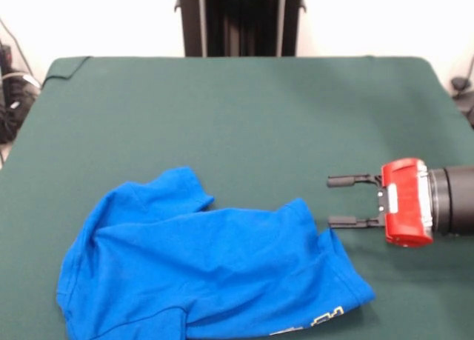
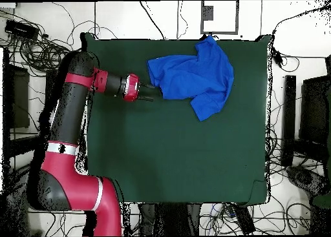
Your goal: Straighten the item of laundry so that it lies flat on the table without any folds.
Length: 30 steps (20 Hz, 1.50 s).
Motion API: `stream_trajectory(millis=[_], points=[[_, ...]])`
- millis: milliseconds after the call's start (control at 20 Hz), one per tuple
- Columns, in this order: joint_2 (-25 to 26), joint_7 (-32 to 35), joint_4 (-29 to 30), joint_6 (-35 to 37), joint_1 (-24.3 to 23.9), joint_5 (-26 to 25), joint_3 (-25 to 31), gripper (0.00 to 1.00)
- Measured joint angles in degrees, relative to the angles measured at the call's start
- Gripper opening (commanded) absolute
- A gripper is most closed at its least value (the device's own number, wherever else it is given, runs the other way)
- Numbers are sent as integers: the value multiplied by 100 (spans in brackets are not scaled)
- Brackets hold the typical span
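Your red-bodied gripper with two black fingers (image 1: pixel 330 201) lies horizontal just above the cloth, its jaws spread wide with nothing between them. You can see the lower finger's tip (image 1: pixel 342 221) right at the edge of the bright blue short-sleeved T-shirt (image 1: pixel 207 270); whether it touches the fabric is unclear. The shirt lies crumpled with folds across it and one sleeve turned up, and a strip of yellow-outlined lettering (image 1: pixel 322 319) peeps from its hem. It sits on the large dark green felt-covered table (image 1: pixel 237 110), near the edge far from the robot's base in the overhead view (image 2: pixel 194 79). Around the table you have a pale floor strewn with black cables (image 2: pixel 39 41).
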Motion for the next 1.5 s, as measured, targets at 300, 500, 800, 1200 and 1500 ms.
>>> stream_trajectory(millis=[300,500,800,1200,1500], points=[[5,0,-31,0,-52,522,1,100],[-50,0,-45,2,-108,923,-3,100],[-167,0,-53,0,-151,1261,-12,100],[-291,0,-54,-93,-151,1419,-26,100],[-344,0,-54,-608,-164,1419,-26,100]])
